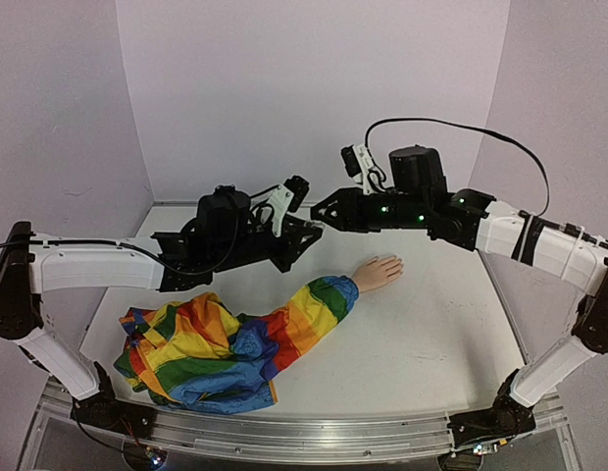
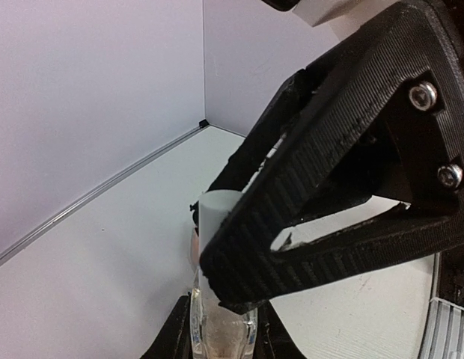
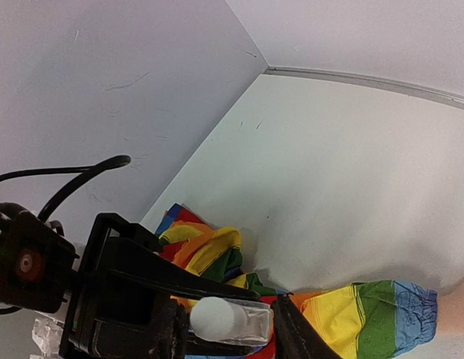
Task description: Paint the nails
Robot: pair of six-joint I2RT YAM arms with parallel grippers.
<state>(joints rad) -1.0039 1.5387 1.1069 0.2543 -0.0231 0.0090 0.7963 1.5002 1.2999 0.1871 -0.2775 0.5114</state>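
Observation:
The pale mannequin hand lies flat on the table at the end of the rainbow sleeve. Its nails are too small to make out. Above and left of it my two grippers meet in the air. My left gripper is shut on a small clear bottle with a white cap. My right gripper stands open around that cap, one finger close beside it and the other a little off it.
The rest of the rainbow garment lies heaped at the near left of the white table. Lilac walls close the back and both sides. A black cable loops above the right arm.

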